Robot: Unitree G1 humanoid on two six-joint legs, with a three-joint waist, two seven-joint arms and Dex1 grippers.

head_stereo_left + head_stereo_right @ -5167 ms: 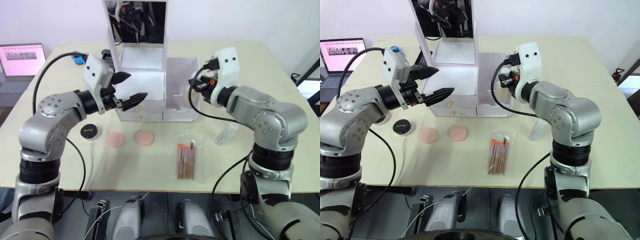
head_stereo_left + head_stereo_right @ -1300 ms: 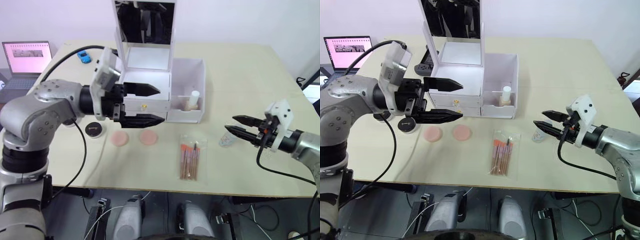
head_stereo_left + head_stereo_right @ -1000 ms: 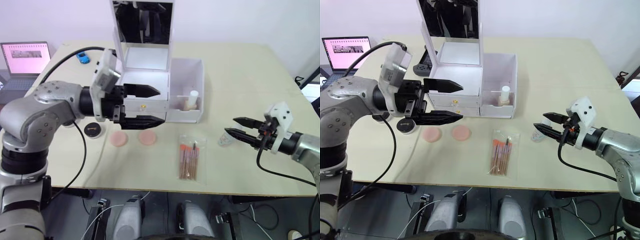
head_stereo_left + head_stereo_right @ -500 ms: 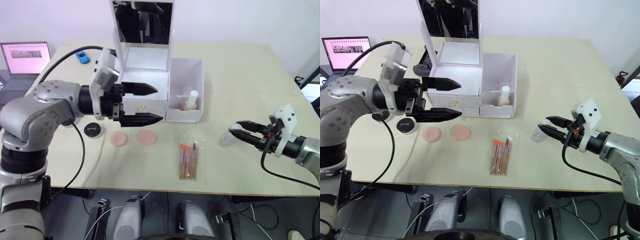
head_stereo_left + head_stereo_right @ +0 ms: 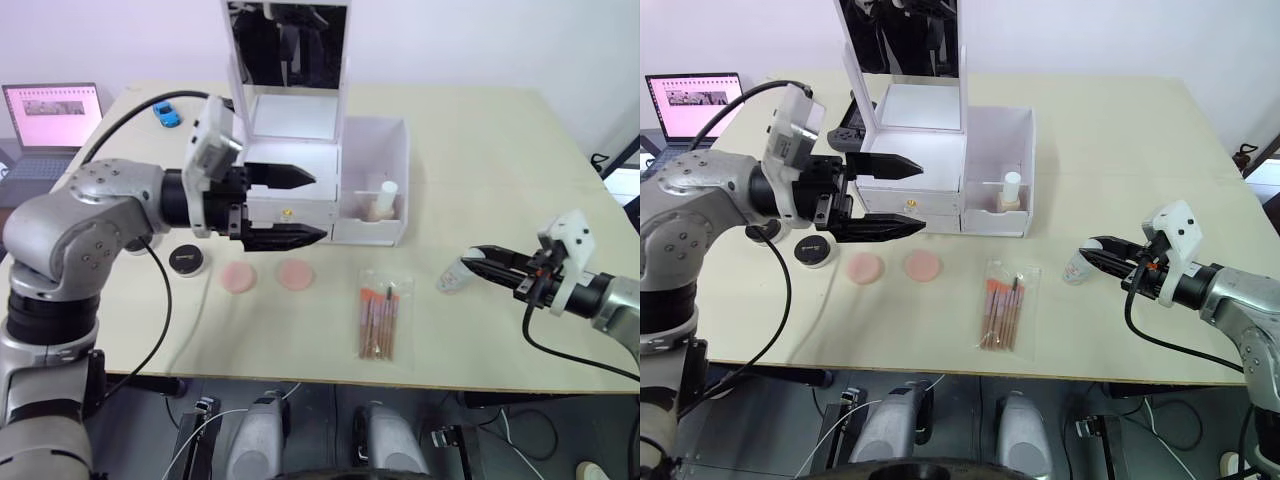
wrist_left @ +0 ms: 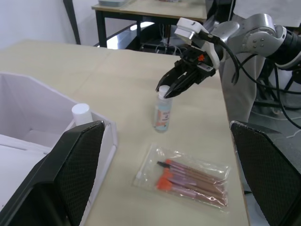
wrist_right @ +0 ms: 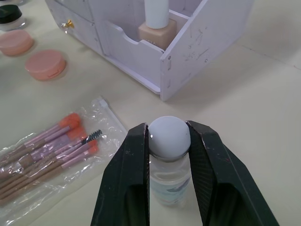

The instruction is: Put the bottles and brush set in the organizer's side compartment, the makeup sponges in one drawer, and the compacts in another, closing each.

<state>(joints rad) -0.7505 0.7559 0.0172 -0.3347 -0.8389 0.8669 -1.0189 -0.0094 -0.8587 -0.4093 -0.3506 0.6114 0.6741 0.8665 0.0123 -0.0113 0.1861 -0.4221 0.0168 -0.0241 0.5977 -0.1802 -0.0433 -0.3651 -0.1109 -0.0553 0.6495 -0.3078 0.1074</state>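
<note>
The right hand (image 7: 168, 141) clamps the cap of a clear bottle (image 7: 168, 176) standing at the brush set's (image 5: 1004, 315) three o'clock; the left hand (image 5: 305, 207) hovers wide open before the organizer (image 5: 372, 225).

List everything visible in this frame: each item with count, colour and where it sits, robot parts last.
Organizer: 1, white, table centre, mirror lid raised.
Foundation bottle: 1, beige with white cap, upright in the side compartment.
Clear bottle: 1, white cap, upright on the table right of the organizer.
Brush set: 1, orange-pink brushes in a clear bag, in front of the organizer.
Sponges: 2, pink, in front of the drawers.
Compacts: 2, black, left of the sponges.
Toy car: 1, blue, far left.
Laptop: 1, beyond the table's left edge.
Left gripper: open, before the drawers.
Right gripper: shut on the clear bottle's cap.
</note>
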